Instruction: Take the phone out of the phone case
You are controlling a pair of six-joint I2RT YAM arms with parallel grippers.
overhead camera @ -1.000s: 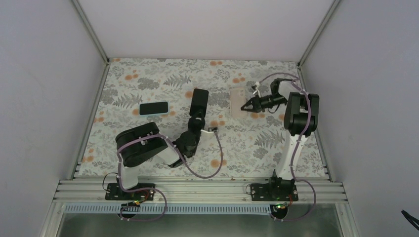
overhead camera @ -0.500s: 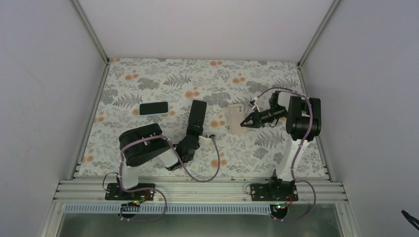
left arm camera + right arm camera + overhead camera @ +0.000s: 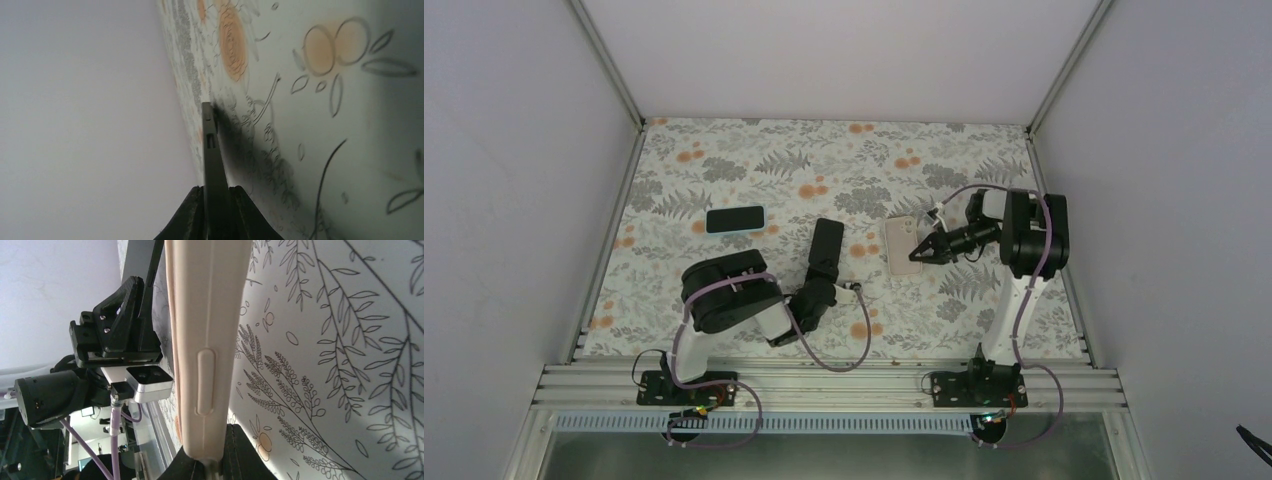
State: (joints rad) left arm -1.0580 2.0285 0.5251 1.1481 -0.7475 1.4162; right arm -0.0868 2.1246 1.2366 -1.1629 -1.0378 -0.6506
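Note:
My left gripper [image 3: 817,290] is shut on the near end of a black phone [image 3: 826,248], which points away from me over the floral table. In the left wrist view the phone [image 3: 210,150] is edge-on between my gripper's [image 3: 216,192] fingers. My right gripper [image 3: 917,253] is shut on the edge of a pale beige phone case [image 3: 901,244], a short gap right of the phone. In the right wrist view the case [image 3: 205,315] rises edge-on from my gripper [image 3: 212,457], with the phone [image 3: 142,260] and left gripper [image 3: 120,325] behind it.
A second dark phone with a light blue rim [image 3: 735,219] lies flat on the table at the left. The floral mat [image 3: 754,160] is walled in on three sides. A purple cable [image 3: 864,320] loops from the left wrist over the near table.
Both arms have drawn back toward the near edge. The phone and the case have each moved nearer with their grippers and stay apart.

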